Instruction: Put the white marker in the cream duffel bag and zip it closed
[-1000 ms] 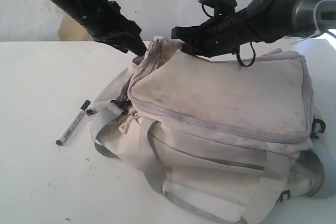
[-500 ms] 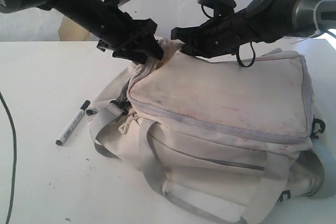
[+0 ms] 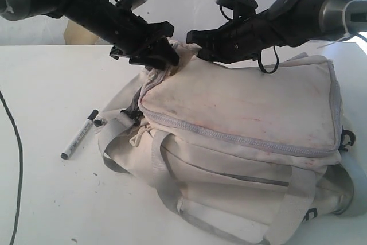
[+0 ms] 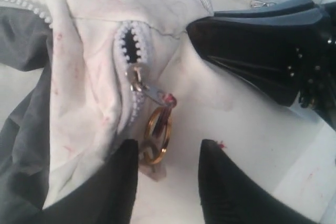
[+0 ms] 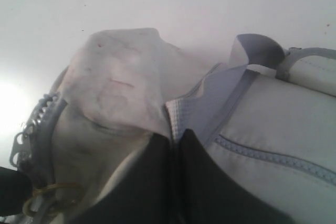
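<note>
The cream duffel bag (image 3: 241,107) lies slumped on the white bench (image 3: 46,84), filling the half toward the right edge and reaching down to the near edge. The white marker (image 3: 80,135) lies flat on the bare bench outside the bag, just beside its grey strap on the side toward the left edge, black cap pointing to the far edge.

Both arms meet at the bag's far-left end. The left gripper (image 4: 168,156) stands open over the zipper there. A gold ring (image 4: 158,135) hanging from the zipper pull (image 4: 149,94) sits between its two fingers, close against one of them but not clamped. A short stretch of zipper teeth gapes dark beyond the slider.

The right gripper (image 5: 174,145) has its jaws all but closed, pinching a raised fold of the bag's cream fabric next to a grey webbing strap (image 5: 247,61) — the fold bunches up just past its fingertips.
</note>
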`<state>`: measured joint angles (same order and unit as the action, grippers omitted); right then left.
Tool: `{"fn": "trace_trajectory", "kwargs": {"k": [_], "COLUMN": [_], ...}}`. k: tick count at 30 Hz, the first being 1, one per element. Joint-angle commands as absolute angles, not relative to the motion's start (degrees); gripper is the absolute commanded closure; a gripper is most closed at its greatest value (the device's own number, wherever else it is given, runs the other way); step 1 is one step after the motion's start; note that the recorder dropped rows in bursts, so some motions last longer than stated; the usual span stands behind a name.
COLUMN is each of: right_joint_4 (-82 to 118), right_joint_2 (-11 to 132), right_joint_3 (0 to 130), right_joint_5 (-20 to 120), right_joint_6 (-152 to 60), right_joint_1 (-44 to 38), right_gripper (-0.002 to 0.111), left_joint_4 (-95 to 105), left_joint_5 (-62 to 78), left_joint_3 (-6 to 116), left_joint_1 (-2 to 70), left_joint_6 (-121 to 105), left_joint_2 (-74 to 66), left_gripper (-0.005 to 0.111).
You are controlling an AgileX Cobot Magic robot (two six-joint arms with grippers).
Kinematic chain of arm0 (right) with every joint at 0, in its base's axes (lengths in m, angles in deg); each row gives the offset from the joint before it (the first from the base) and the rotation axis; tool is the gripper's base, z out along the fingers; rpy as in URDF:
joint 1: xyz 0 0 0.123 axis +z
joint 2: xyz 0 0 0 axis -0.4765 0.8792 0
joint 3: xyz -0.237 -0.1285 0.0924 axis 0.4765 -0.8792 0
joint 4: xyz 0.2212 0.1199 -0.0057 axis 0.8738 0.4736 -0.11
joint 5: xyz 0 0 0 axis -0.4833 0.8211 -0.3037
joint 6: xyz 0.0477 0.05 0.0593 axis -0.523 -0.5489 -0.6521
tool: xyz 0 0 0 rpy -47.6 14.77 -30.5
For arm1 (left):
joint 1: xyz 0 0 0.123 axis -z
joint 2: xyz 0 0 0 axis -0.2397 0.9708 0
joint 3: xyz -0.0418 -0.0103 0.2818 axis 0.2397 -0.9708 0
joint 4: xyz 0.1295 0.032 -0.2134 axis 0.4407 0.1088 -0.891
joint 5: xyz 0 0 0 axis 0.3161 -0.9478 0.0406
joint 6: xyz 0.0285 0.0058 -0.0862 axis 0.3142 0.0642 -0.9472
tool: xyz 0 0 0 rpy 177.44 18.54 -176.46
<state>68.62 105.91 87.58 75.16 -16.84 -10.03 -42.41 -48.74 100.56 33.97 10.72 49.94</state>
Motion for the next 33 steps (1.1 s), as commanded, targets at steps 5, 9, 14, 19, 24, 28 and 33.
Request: {"fn": "trace_trajectory", "kwargs": {"k": [5,9,14,19,24,28,33], "right_joint_4": [68.66,68.66,68.66,68.66,68.66,68.66,68.56], "right_joint_2": [105.52,105.52,105.52,105.52,105.52,105.52,105.52], "right_joint_3": [87.75,87.75,87.75,87.75,87.75,87.75,87.75], "right_joint_5": [75.07,75.07,75.2,75.46,75.56,75.56,75.18], "right_joint_6": [-16.98,-16.98,-16.98,-16.98,-16.98,-16.98,-16.98], "right_joint_1": [-10.38,-10.38,-10.38,-10.38,-10.38,-10.38,-10.38], "right_gripper": [0.108,0.108,0.108,0.108,0.108,0.108,0.108], "left_joint_4": [-44.35,-44.22,-45.52,-46.54,-47.31,-45.5,-37.13], "left_joint_5": [-48.21,-47.83,-47.59,-46.58,-45.07,-47.75,-54.92], "left_joint_3": [100.29,100.29,100.29,100.29,100.29,100.29,100.29], "left_joint_1": [33.99,33.99,33.99,33.99,33.99,33.87,32.55], "left_joint_6": [12.1,12.1,12.1,12.1,12.66,14.78,14.9], "left_joint_2": [51.38,52.34,53.69,54.05,54.05,53.8,50.75], "left_gripper": [0.072,0.072,0.072,0.072,0.08,0.107,0.107]}}
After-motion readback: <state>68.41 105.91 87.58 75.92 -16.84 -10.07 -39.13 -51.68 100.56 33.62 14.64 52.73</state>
